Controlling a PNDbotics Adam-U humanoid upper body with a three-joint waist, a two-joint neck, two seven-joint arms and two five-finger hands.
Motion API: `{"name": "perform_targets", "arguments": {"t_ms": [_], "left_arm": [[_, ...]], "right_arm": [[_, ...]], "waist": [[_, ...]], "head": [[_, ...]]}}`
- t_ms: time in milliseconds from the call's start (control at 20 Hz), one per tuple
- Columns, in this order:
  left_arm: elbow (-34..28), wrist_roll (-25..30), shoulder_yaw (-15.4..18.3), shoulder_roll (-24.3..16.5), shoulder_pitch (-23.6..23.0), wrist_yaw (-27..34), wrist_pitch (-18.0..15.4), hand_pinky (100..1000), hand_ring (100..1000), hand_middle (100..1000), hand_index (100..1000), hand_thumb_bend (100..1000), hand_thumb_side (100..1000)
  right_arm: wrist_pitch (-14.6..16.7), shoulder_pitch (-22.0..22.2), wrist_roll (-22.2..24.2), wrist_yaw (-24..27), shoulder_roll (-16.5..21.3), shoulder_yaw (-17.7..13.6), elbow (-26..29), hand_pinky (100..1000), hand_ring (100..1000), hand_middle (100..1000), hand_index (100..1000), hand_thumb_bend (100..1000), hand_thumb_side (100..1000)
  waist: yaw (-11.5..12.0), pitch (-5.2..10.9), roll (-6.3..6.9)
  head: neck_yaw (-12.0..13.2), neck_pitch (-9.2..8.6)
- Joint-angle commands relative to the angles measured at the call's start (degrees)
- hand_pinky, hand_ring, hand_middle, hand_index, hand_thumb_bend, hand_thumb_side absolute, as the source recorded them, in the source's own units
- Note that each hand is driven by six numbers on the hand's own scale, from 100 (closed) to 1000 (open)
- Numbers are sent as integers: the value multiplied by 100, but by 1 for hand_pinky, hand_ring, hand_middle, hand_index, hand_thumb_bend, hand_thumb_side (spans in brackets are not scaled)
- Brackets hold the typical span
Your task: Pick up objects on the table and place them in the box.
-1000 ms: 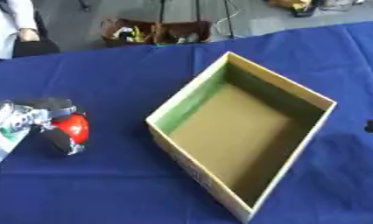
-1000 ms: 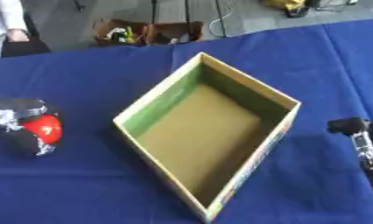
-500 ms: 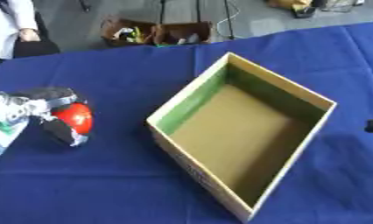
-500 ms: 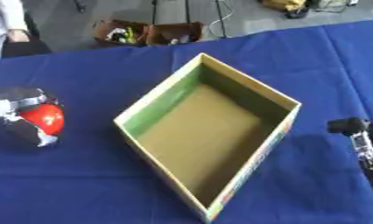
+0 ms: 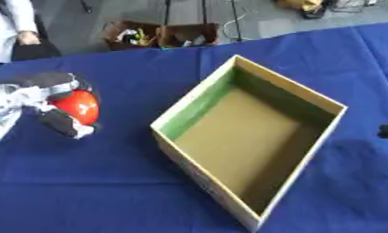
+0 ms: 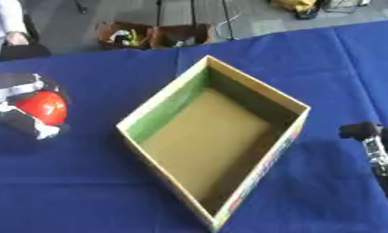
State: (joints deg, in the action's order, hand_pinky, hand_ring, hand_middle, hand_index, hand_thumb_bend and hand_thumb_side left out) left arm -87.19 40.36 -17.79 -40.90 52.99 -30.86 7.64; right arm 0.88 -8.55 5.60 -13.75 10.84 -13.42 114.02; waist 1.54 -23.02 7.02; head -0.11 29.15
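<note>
- My left hand (image 5: 46, 98) has its fingers curled round a red ball-like object (image 5: 78, 106), and over the last second it has carried it up from the blue bench (image 5: 109, 182) and a little toward the box (image 5: 253, 136).
- The red object now hangs above the cloth at the left side, its shadow lying apart below it in the right eye view, so I judge the pick is done and the carry has begun.
- The box sits open in the middle of the bench, turned cornerwise, with nothing inside it that I can see; the red object is well to its left, not yet over the rim.
- My right hand (image 6: 372, 145) shows at the right edge, just beside the box's right corner, unmoved; only part of it shows, and I cannot tell how its fingers are set.
- What is left, as I judge it: move right across the rim, then let go over the brown floor.
</note>
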Motion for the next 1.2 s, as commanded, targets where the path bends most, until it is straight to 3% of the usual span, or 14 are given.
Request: {"name": "perform_targets", "arguments": {"t_ms": [50,400,650,800,1200], "left_arm": [[-454,151,77,-163,323,287,-51,100,600,667,719,100,273],[-620,419,-76,554,1152,607,-29,100,573,634,711,100,288],[-609,447,-137,742,1351,647,-80,100,568,630,710,100,295],[-649,410,-274,1064,1617,635,-223,100,568,631,708,100,293],[242,355,-721,1997,1815,55,-727,100,585,650,694,100,277]], "right_arm": [[-1,-22,-24,63,81,-18,57,872,811,581,679,100,901],[30,-27,-38,176,123,17,57,869,808,579,677,100,882],[38,-36,-41,212,134,28,57,868,807,579,676,100,879],[65,-86,-31,238,142,61,57,867,807,579,676,100,874],[80,-140,-54,214,140,59,57,867,807,578,676,100,880]], "waist": [[13,168,-6],[-111,261,11],[-176,276,24],[-354,244,72],[-503,165,138]], "head": [[15,7],[97,15],[150,26],[225,27],[211,-3]]}}
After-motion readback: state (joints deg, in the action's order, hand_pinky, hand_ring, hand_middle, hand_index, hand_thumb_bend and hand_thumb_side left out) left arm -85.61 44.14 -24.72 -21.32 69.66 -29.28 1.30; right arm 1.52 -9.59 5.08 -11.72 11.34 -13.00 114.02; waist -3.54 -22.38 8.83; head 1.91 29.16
